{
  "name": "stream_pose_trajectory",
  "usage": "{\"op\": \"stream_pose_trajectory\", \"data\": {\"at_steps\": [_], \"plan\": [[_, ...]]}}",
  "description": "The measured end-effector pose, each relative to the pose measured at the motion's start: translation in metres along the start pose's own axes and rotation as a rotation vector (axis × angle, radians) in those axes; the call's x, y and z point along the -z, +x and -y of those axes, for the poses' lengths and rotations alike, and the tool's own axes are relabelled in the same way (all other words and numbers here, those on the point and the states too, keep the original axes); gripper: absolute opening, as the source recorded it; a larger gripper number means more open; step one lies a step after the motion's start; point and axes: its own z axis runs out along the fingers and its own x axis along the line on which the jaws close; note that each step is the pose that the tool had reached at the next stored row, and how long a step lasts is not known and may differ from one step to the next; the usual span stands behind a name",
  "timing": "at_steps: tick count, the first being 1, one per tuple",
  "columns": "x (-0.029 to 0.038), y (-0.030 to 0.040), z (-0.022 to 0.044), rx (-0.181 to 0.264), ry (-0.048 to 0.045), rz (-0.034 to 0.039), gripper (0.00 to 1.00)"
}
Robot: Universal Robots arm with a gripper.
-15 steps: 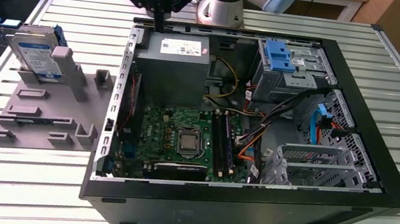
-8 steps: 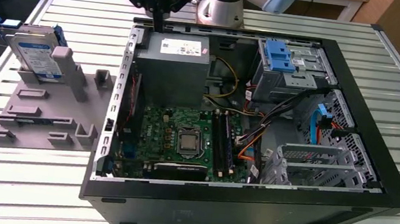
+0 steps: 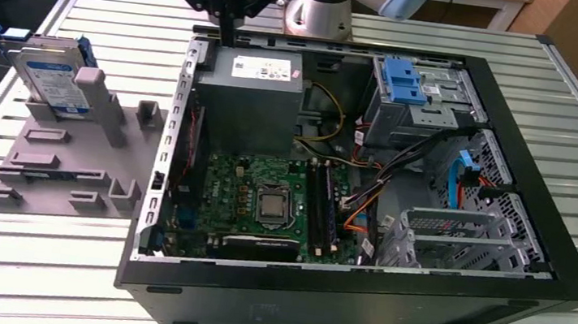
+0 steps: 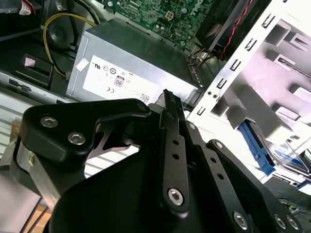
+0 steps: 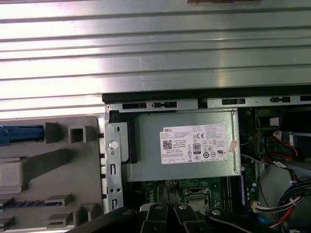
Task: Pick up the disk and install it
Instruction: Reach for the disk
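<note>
The disk, a silver drive with a white-and-blue label in a blue frame, leans upright against a post of the grey holder at the exterior view's left, outside the computer case. Its blue frame edge also appears in the second wrist view and the first wrist view. My gripper hangs over the case's back wall, just above the power supply, well away from the disk. Its black fingers stand together with nothing between them, and their tips point down at the power supply.
The open black computer case fills the middle of the slatted metal table. Inside are the green motherboard, loose cables, a blue bracket in the back bay and a metal drive cage.
</note>
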Motion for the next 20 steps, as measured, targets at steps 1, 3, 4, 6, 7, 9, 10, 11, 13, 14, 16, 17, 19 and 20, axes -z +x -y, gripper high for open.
{"op": "stream_pose_trajectory", "data": {"at_steps": [1,3,4,6,7,9,10,11,13,14,16,17,19,20], "plan": [[0.0,0.0002,0.0,0.0,0.0,0.0,0.11],[0.0,0.0006,-0.0001,0.0,0.0,0.0,0.11],[-0.0001,0.0007,-0.0001,0.0,-0.0001,0.0,0.11],[0.0,0.0012,-0.0001,0.0,0.0,0.0,0.11],[-0.0001,0.0013,-0.0001,0.0,-0.0001,0.0001,0.11],[-0.0001,0.0018,-0.0002,0.0,0.0,0.0,0.11],[-0.0001,0.002,-0.0002,0.0,0.0,0.0,0.11],[-0.0001,0.0022,-0.0002,0.0,0.0,0.0,0.11],[-0.0001,0.0026,-0.0002,0.0,0.0,0.0,0.11],[-0.0001,0.0028,-0.0002,0.0,0.0,0.0,0.11],[-0.0001,0.0032,-0.0002,0.0,0.0,0.0,0.11],[-0.0001,0.0034,-0.0002,0.0,0.0,0.0,0.11],[-0.0001,0.0039,-0.0002,0.0,0.0,0.0,0.11],[-0.0001,0.0041,-0.0002,0.0,0.0,0.0,0.11]]}}
